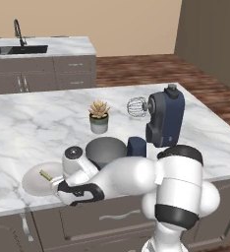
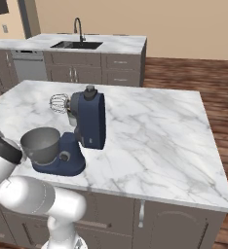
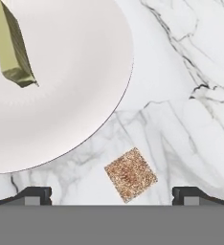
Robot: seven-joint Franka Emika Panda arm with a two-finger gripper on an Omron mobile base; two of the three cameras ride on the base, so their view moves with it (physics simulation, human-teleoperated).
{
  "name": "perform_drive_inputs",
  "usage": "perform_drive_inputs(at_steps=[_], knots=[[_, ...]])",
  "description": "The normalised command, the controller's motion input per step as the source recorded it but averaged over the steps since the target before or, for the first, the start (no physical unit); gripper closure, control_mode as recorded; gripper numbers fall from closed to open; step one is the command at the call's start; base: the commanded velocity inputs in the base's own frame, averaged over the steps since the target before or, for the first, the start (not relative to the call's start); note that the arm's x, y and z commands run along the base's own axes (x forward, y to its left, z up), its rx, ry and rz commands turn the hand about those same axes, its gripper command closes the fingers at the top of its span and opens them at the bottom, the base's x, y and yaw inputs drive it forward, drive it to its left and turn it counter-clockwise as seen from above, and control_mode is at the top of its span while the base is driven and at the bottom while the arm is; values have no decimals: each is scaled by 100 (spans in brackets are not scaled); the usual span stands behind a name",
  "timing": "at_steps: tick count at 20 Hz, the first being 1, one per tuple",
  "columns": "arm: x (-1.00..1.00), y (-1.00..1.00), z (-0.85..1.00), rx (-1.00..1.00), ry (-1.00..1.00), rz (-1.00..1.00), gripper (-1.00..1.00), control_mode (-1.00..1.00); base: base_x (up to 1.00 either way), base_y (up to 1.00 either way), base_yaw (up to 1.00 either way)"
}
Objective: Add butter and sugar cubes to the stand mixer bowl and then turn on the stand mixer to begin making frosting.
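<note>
Hand view: sugar cube (image 3: 130, 174), tan, flat on marble counter (image 3: 190, 95) just off white plate (image 3: 75, 86) carrying butter (image 3: 11, 45), centred between widely spread fingertips (image 3: 35, 195) of gripper (image 3: 111, 196).

1. No readable text, label, brand, number or sign anywhere in the three views.
2. Navy stand mixer (image 2: 85, 127), centre left of the right base view: plain housing, no lettering or badge legible.
3. Marble counter (image 1: 33, 123), across the middle of the left base view: veining only, nothing printed.
4. White plate (image 3: 71, 81), upper left of the hand view: blank surface.
5. Tan sugar cube (image 3: 130, 174), lower centre of the hand view: speckled face, unmarked.
</note>
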Motion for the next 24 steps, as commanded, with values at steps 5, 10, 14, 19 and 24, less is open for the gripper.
perform_drive_inputs(at_steps=[5, 10, 14, 19, 24], knots=[[7, 0, 0, 0, 0, 0, -100, -100, 0, 0, 0], [4, 0, -6, 0, -7, 0, -100, -100, 0, 0, 0], [0, 0, -2, 0, -5, 0, -100, -100, 0, 0, 0], [0, 0, 0, 0, 0, 0, -100, -100, 0, 0, 0], [4, 0, -2, 0, 0, 0, -100, -100, 0, 0, 0]])
